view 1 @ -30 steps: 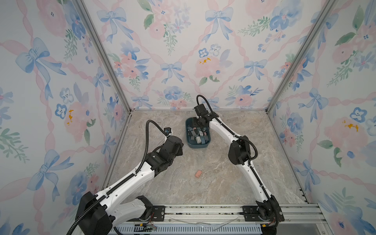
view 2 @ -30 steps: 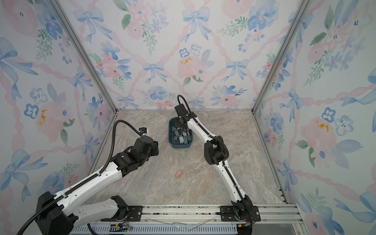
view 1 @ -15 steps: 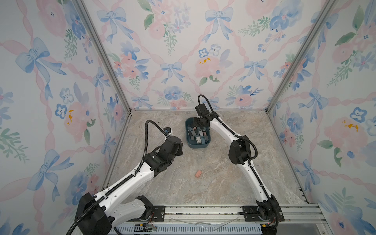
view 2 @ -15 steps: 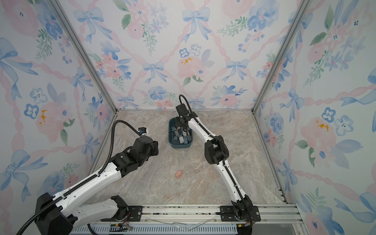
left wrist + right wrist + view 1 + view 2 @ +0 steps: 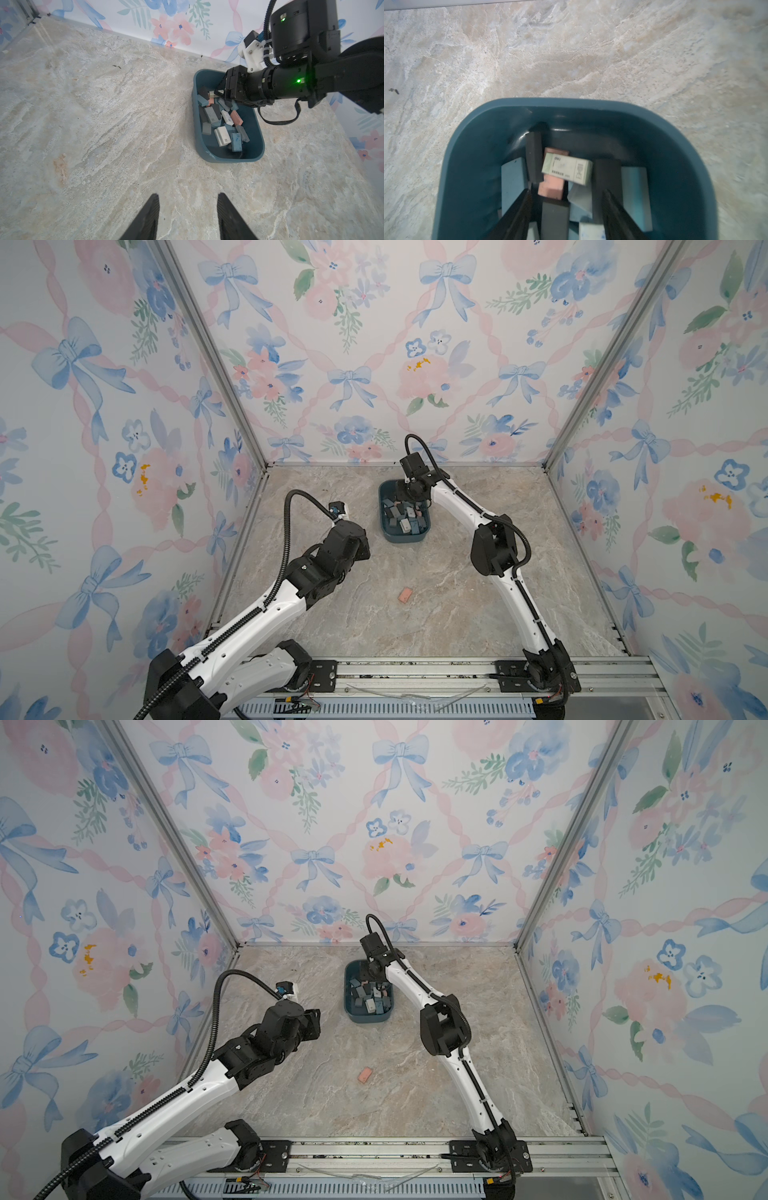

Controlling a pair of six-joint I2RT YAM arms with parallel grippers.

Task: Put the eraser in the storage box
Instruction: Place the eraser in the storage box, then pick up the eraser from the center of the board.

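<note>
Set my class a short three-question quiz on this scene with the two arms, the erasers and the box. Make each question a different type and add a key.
1. True or false: every eraser is already in the box.
2. What does the left gripper hold?
3. Which gripper is over the box? A. left B. right C. neither

Key
1. False: a pink eraser lies on the table, apart from the box.
2. Nothing; its jaws stand open above bare table.
3. B: the right gripper, jaws open over the erasers inside.
</note>
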